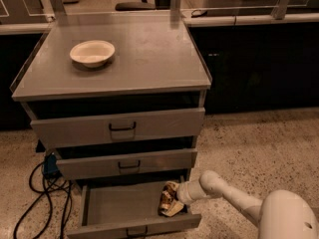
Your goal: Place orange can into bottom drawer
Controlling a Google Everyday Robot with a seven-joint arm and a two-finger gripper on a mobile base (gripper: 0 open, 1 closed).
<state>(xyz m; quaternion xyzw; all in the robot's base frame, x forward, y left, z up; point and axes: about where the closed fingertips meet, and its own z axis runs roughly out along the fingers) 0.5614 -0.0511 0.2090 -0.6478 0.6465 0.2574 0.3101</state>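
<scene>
The gripper (174, 198) meets the can (167, 206) at the right end of the bottom drawer (124, 205); whether it pinches, I cannot tell.

The setting looks like an office or lab workspace rather than a home. A grey metal cabinet (149, 59) with three drawers stands at the centre on a speckled, polished hard floor (259, 138). Long counters (249, 20) with dark fronts run behind it from 10 to 2 o'clock, and the seat of an office chair (133, 5) shows at 12 o'clock. Loose black cables (31, 198) and a blue plug (51, 164) lie at 8 o'clock. The robot's gripper (174, 199) reaches into the bottom drawer (119, 203) at 6 o'clock.
</scene>
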